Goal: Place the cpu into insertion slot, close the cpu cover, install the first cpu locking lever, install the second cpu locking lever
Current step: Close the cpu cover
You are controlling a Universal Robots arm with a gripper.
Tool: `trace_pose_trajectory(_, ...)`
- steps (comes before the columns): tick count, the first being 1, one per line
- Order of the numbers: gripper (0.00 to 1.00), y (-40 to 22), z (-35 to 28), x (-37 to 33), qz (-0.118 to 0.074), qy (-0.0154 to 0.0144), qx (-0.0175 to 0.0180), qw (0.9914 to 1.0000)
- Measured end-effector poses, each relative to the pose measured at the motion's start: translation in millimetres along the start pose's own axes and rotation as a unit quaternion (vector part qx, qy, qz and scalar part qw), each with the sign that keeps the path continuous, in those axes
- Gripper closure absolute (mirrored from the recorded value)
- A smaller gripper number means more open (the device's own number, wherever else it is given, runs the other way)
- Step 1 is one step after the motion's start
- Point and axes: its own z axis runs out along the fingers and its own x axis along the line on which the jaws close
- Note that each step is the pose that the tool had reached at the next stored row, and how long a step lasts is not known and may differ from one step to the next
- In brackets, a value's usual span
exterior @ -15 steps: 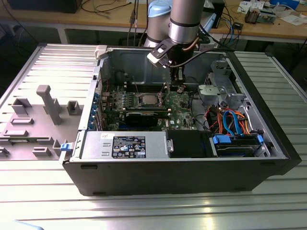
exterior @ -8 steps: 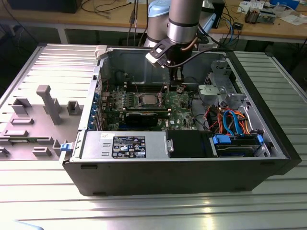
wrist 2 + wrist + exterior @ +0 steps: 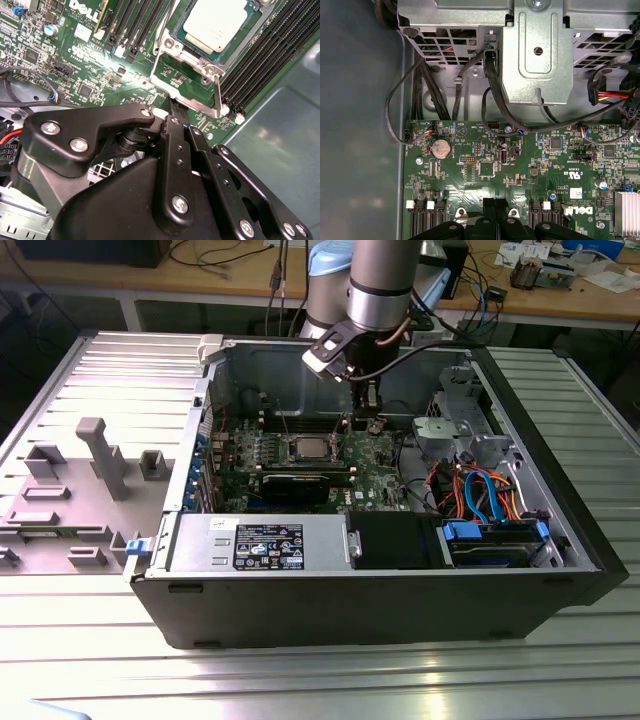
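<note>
The cpu, a flat square chip with a silver top, lies in the insertion slot on the green board. The cpu cover, a shiny metal frame, stands open beside the chip. A thin metal locking lever runs along the socket's side. My gripper is shut, its black fingertips at the edge of the socket's metal plate; nothing shows between them. In the exterior view the gripper hangs low inside the case, just to that view's right of the cpu. Its fingertips also show over the board.
Black memory slots flank the socket. A metal drive cage and black cables stand near the arm. A graphics card, power supply and orange and blue cables fill the case. A grey tray with raised holders lies at the exterior view's left.
</note>
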Motion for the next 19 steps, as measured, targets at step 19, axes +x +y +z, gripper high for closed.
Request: trace_pose_trajectory(19,0.89,-7.2,-0.1,0.2,0.000,0.0000,0.0000,1.00000)
